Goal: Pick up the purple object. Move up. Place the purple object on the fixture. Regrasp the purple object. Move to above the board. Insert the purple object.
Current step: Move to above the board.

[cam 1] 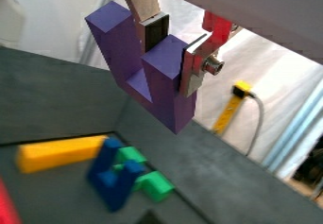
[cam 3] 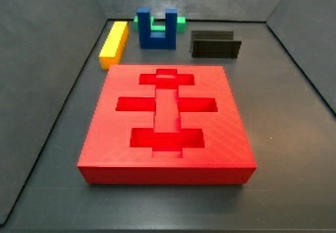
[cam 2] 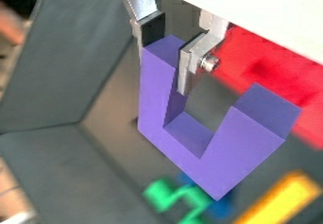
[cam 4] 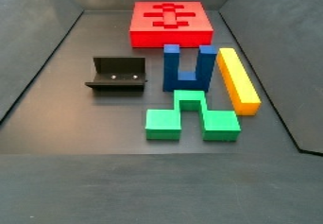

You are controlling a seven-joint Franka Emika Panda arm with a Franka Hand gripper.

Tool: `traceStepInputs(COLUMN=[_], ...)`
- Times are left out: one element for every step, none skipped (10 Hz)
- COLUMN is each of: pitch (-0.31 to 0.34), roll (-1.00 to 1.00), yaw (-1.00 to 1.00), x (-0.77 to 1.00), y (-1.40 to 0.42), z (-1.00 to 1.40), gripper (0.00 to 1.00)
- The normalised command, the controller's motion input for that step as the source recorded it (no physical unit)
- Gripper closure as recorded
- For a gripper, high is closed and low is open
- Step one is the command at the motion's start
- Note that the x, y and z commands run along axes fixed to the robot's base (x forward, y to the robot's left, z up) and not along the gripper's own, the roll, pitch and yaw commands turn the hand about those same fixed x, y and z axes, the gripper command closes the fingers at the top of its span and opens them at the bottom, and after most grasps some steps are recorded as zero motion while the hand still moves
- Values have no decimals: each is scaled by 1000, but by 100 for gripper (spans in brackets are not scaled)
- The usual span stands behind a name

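Here we see the gripper (cam 1: 175,41) raised well above the floor, its fingers (cam 2: 191,65) clamped on one prong of the purple object (cam 2: 202,133), which hangs in the air in both wrist views. Neither side view shows the gripper or the purple piece. On the floor, the red board (cam 3: 168,119) lies flat, well apart from the dark fixture (cam 4: 120,75). Just beside the fixture stands a blue U-shaped block (cam 4: 187,67), with a yellow bar (cam 4: 237,77) on its far side and a green piece (cam 4: 190,116) near it.
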Motion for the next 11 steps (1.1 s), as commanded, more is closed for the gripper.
traceStepInputs(pitch=[-58,-64,-59,-47,-52,-65,-84,-101,-97,-92,-55], roll=[-1000,-1000,-1000,-1000,-1000,-1000,-1000,-1000,-699,-549,-278], yaw=[-26,-25,-27,-37,-39,-42,-39,-39,-22,-20,-14], x=[-1400,-846,-363,-165,-97,-100,-90,-87,-81,-74,-46], y=[-1349,-773,-271,-81,-36,-14,30,46,45,36,19], z=[305,168,50,17,21,7,9,4,-2,1,-1], gripper=[100,100,100,100,100,100,100,100,100,100,100])
